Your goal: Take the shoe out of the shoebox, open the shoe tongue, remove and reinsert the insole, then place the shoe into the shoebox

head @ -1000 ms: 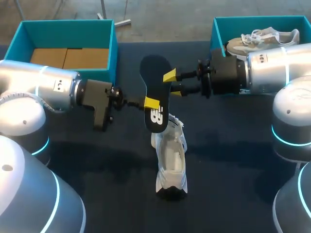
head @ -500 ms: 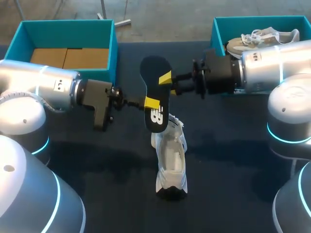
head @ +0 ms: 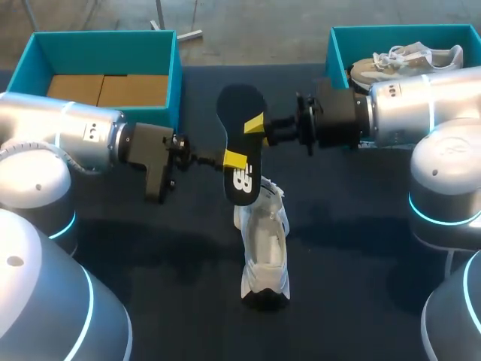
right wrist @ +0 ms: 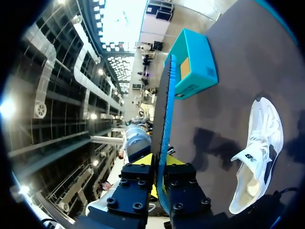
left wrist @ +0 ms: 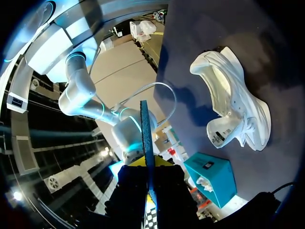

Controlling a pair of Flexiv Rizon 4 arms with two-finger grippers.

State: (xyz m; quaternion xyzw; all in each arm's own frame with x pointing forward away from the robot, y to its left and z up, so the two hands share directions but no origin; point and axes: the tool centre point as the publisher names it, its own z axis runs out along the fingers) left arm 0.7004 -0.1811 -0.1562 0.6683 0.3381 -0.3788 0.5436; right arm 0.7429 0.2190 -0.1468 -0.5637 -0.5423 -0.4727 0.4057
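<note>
A black insole [head: 239,135] hangs in the air above the middle of the table, held from both sides. My left gripper [head: 234,159] is shut on its lower half, and the insole [left wrist: 145,138] runs edge-on between that gripper's [left wrist: 148,168] fingers. My right gripper [head: 256,123] has closed on its right edge. In the right wrist view the insole [right wrist: 165,109] stands clamped in that gripper [right wrist: 159,166]. The white shoe [head: 263,241] lies on the dark table below the insole, opening upward, and shows in both wrist views [left wrist: 233,112] [right wrist: 257,152].
A teal box [head: 174,75] with brown cardboard inside stands at the back left, close to my left arm. Another teal box [head: 331,56] at the back right holds a beige shoe [head: 391,64]. My right arm crosses in front of it.
My right gripper slid left onto the insole and its fingers closed on it. The left arm, the insole and the white shoe stayed where they were.
</note>
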